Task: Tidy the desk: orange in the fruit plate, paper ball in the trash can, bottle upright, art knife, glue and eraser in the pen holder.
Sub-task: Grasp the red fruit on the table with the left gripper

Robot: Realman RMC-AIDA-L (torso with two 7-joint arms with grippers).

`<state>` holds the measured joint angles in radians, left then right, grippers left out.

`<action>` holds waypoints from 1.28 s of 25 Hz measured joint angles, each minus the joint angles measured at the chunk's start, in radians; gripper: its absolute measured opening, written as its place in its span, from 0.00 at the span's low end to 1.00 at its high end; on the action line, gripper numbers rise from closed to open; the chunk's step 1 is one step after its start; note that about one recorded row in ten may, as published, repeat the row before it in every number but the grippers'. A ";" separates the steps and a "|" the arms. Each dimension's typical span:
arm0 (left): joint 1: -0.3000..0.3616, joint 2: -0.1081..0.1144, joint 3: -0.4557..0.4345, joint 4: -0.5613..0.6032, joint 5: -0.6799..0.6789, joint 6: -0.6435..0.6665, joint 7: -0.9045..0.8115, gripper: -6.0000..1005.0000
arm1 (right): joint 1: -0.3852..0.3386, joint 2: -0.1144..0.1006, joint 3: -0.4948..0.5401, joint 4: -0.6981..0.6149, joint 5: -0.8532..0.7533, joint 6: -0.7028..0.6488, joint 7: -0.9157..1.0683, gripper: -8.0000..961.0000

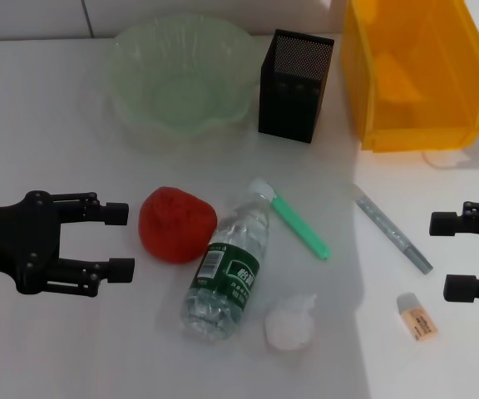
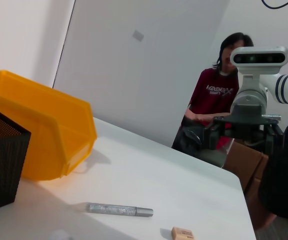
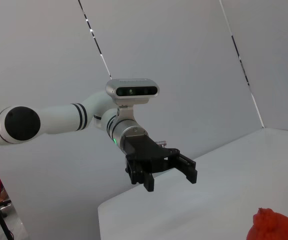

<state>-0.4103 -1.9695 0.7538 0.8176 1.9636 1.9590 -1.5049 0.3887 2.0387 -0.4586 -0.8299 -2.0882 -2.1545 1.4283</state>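
The orange (image 1: pixel 177 223) lies just right of my open left gripper (image 1: pixel 121 241), apart from it; both show again in the right wrist view, orange (image 3: pixel 276 227) and left gripper (image 3: pixel 169 179). The bottle (image 1: pixel 227 278) lies on its side next to the orange, and the paper ball (image 1: pixel 291 324) sits near its base. A green stick with a white end (image 1: pixel 299 224) and a glittery silver stick (image 1: pixel 392 227) lie mid-table; I cannot tell which is the art knife and which the glue. The eraser (image 1: pixel 417 316) rests close to my open right gripper (image 1: pixel 446 255).
At the back stand the fruit plate (image 1: pixel 181 79), the pen holder (image 1: pixel 294 86) and the trash can (image 1: pixel 414 71). In the left wrist view, a person (image 2: pixel 219 95) sits beyond the table's far edge.
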 joint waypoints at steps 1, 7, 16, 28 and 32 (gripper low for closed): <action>0.000 0.000 -0.001 0.000 0.000 0.000 0.000 0.84 | -0.001 0.000 0.001 0.000 0.001 0.000 0.000 0.87; -0.005 0.000 -0.004 0.000 0.000 0.000 -0.003 0.81 | -0.002 0.002 0.009 0.001 0.004 0.001 0.000 0.87; -0.019 -0.016 -0.003 0.000 0.000 -0.077 0.002 0.78 | -0.002 0.001 0.003 0.038 0.001 0.017 -0.001 0.87; -0.055 -0.099 0.010 -0.021 0.123 -0.398 0.119 0.74 | -0.012 0.004 0.002 0.093 -0.001 0.050 -0.025 0.87; -0.074 -0.099 0.042 -0.076 0.125 -0.454 0.133 0.73 | -0.016 0.003 0.001 0.104 -0.001 0.058 -0.026 0.87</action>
<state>-0.4847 -2.0680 0.7955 0.7420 2.0885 1.5053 -1.3716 0.3732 2.0422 -0.4572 -0.7262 -2.0892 -2.0960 1.4022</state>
